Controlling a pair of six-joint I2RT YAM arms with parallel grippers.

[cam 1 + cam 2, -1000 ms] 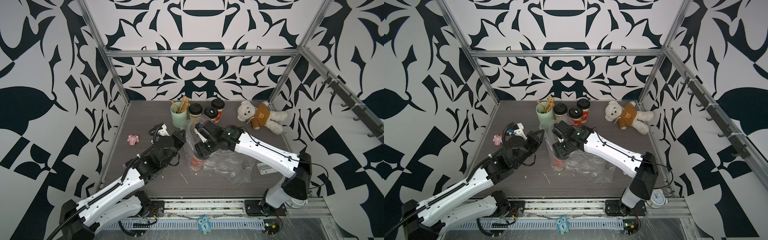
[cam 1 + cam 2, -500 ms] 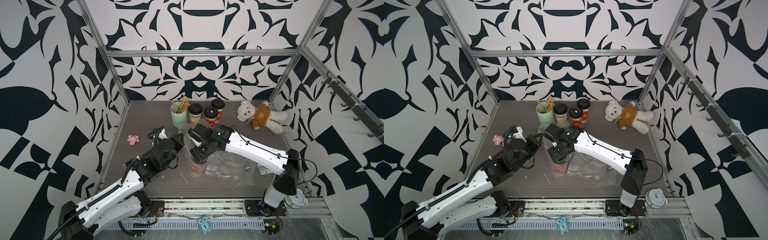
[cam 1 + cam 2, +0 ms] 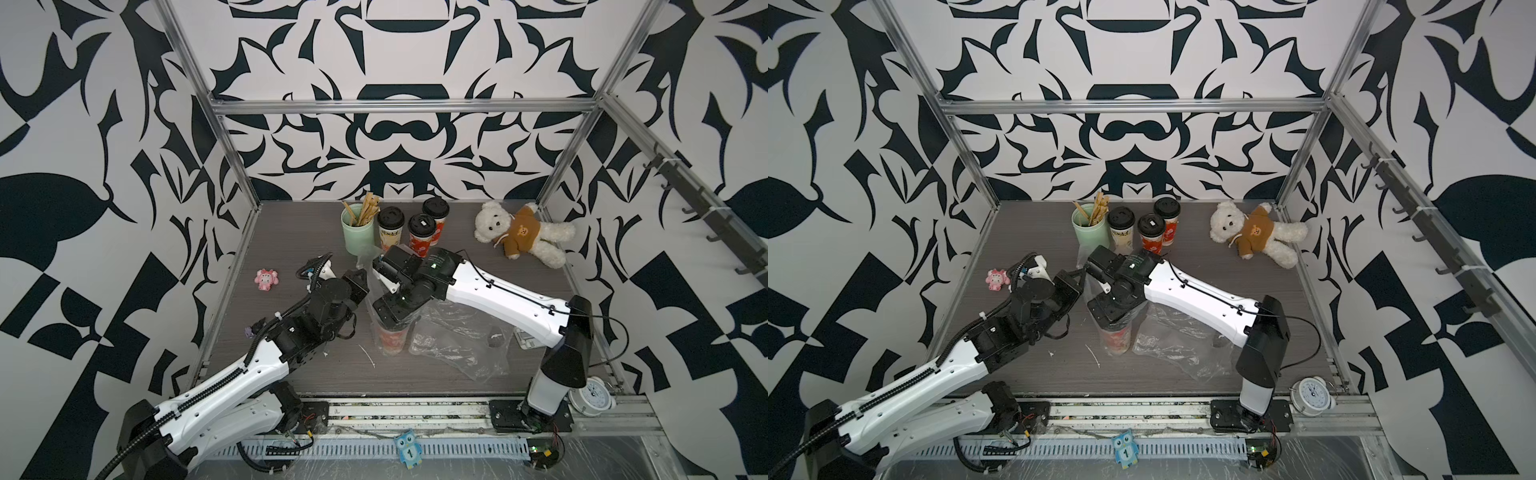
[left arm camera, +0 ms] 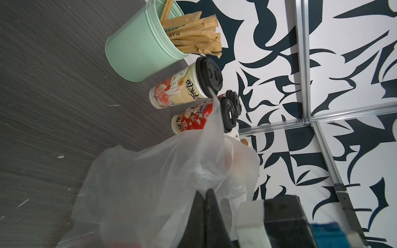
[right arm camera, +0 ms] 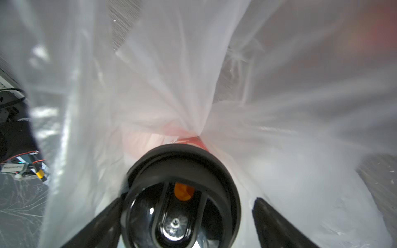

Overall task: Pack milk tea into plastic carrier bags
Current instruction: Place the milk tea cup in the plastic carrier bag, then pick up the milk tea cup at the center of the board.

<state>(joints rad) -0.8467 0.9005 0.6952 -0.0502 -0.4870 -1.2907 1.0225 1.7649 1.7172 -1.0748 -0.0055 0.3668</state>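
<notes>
Right pincer (image 5: pixel 188 199) hangs wide open over the bagged red cup (image 3: pixel 390 343), with a finger on each side of its black lid (image 5: pixel 180 171). One finger sits close against the rim and the other stands clear of it, so the lid is not clamped. This cup stands upright inside a clear bag (image 4: pixel 161 182) at the middle of both top views, on the dark counter (image 3: pixel 291 249). Left pincer (image 4: pixel 204 193) is pinched tight on a fold of the bag's upper edge, holding the plastic up beside the cup. A second bag (image 3: pixel 461 345) lies crumpled on the counter just right of the cup.

In the upper middle of both top views three more cups stand close together: a cream cup (image 3: pixel 390 228), a front red cup (image 3: pixel 422 235) and a rear red cup (image 3: pixel 435 214). They stand just right of a mint-green holder (image 3: pixel 357 232) of brown sticks. A teddy bear (image 3: pixel 519 232) lies at the upper right, and a pink toy (image 3: pixel 266 279) at the left.
</notes>
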